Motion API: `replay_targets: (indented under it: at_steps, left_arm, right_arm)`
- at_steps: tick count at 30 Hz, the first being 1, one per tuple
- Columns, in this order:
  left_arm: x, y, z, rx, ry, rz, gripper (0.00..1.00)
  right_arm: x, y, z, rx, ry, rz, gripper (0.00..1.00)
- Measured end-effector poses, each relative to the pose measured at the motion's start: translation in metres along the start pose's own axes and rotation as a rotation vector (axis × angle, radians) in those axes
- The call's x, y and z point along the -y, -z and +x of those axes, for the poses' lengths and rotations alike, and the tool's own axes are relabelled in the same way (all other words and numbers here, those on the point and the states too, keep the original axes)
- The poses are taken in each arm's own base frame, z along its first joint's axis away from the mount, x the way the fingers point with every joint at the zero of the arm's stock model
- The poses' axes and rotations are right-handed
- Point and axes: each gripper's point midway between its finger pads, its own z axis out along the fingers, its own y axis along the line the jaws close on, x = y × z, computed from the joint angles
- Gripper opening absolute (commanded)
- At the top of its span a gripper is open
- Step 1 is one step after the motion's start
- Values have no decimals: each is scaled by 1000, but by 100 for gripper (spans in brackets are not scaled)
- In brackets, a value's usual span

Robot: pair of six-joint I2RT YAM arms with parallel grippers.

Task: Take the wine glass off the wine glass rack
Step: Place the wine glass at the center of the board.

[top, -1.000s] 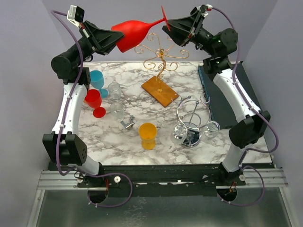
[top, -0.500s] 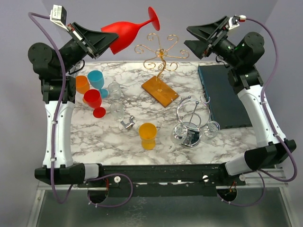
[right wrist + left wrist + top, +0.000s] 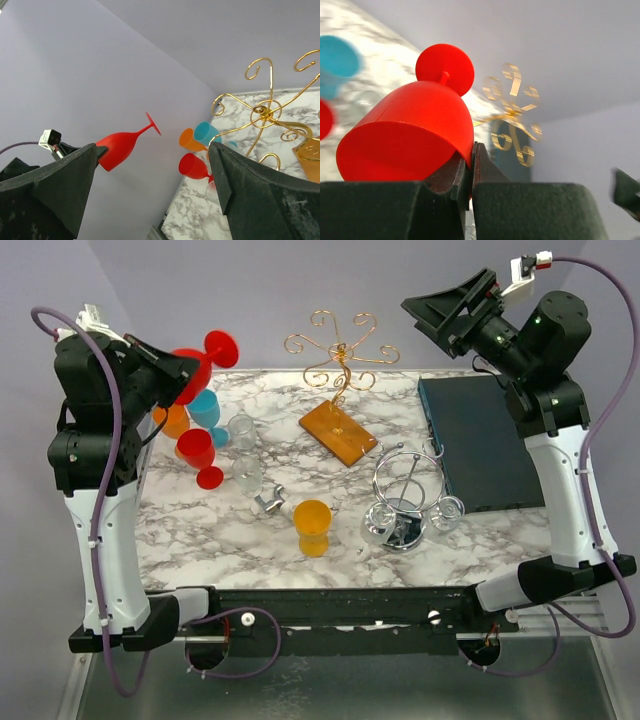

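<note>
The red wine glass [image 3: 196,364] is held in the air over the table's far left corner, foot [image 3: 220,347] pointing toward the rack. My left gripper [image 3: 172,378] is shut on the rim of its bowl [image 3: 410,135], one finger inside and one outside. The gold wire wine glass rack [image 3: 338,353] stands on its wooden base [image 3: 338,432] at the back centre with no glass on it. It also shows blurred in the left wrist view [image 3: 516,114]. My right gripper [image 3: 452,308] is open and empty, high at the back right, well apart from the rack [image 3: 265,112] and the glass [image 3: 122,142].
Blue [image 3: 205,405], orange [image 3: 172,420] and red [image 3: 197,450] cups and two clear glasses [image 3: 243,432] crowd the left side under the held glass. An orange cup [image 3: 312,526] stands front centre, beside a chrome stand with clear glasses [image 3: 404,505]. A dark tray [image 3: 480,445] lies on the right.
The left arm has swung left and lower, carrying the red glass away from the rack. The right gripper opened off the glass's foot and drew back to the right.
</note>
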Motion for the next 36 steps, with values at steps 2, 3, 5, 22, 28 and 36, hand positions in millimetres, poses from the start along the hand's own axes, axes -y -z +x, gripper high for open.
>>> replay_targets:
  at_steps: [2, 3, 5, 22, 28, 36]
  left_arm:
    - [-33, -1, -3, 31, -20, -157, 0]
    - [-51, 0, -4, 45, -32, -246, 0]
    - [-78, 2, -4, 54, -52, -373, 0]
    - [-264, 13, -10, -17, -59, -1003, 0]
    - [-301, -7, 7, -113, 0, -1038, 0]
    - [-344, -45, 32, -257, 59, -1067, 0]
  right_arm:
    - [1, 1, 0, -7, 28, 10, 100]
    - [3, 0, 1, -12, 36, 17, 100]
    - [11, -2, 4, -30, 49, 39, 100]
    - [37, -9, 12, -109, 130, 134, 100]
    - [36, -10, 9, -110, 159, 135, 100]
    - [45, -9, 10, -112, 190, 168, 100]
